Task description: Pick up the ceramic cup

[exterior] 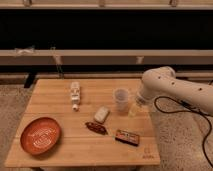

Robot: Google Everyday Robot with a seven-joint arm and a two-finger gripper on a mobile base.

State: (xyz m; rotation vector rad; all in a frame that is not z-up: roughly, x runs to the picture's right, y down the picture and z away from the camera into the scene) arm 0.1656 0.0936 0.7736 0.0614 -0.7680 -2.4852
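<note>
The ceramic cup [120, 100] is a small pale tapered tumbler standing upright on the wooden table [55, 105], right of the middle. My white arm comes in from the right, and the gripper [133, 106] hangs just right of the cup, well above the table, close beside it. Whether it touches the cup does not show.
A white bottle-like item [75, 95] lies at the back left. A flat white rounded block [102, 114], a dark red-brown object [96, 128] and a dark flat box [128, 136] lie in front of the cup. An orange-red plate [40, 135] sits front left. A black cable hangs at right.
</note>
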